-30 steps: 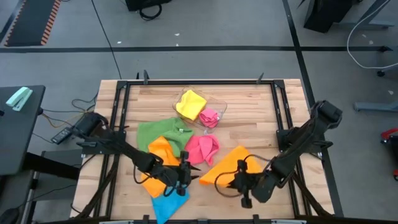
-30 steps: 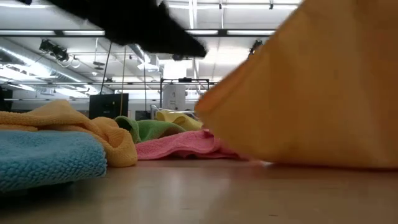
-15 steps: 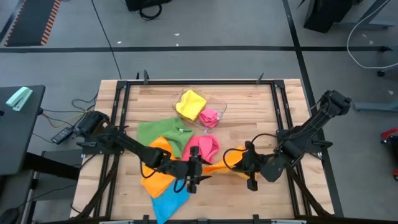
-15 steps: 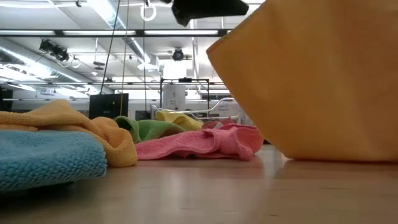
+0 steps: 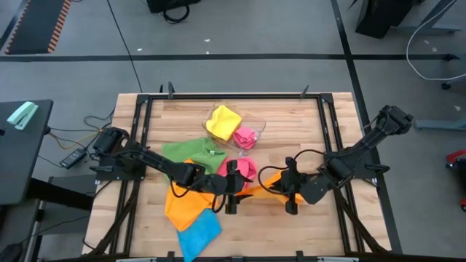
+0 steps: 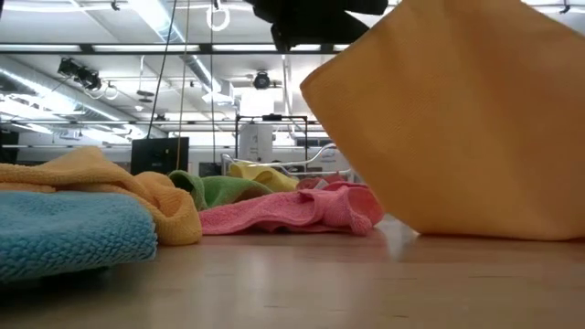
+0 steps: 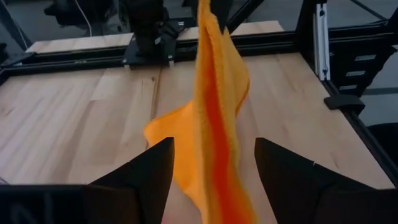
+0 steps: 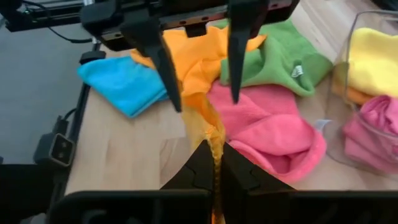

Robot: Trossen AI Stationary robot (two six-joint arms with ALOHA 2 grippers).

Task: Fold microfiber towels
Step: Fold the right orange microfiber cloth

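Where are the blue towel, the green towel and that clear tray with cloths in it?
blue towel (image 5: 199,231), high view, middle of the cloth.
green towel (image 5: 191,151), high view, its flat upper part.
clear tray (image 5: 259,125), high view, its bare right rim.

Changes: orange towel lifted, both arms drawn to table centre

The right gripper (image 5: 288,191) is now clamping the orange towel (image 5: 266,183), hoisted off the wood and bunched, no longer spread flat at near right. The left gripper (image 5: 231,195) is now standing right of the orange pile instead of over it, its fingers (image 7: 146,171) parted either side of the hanging cloth.
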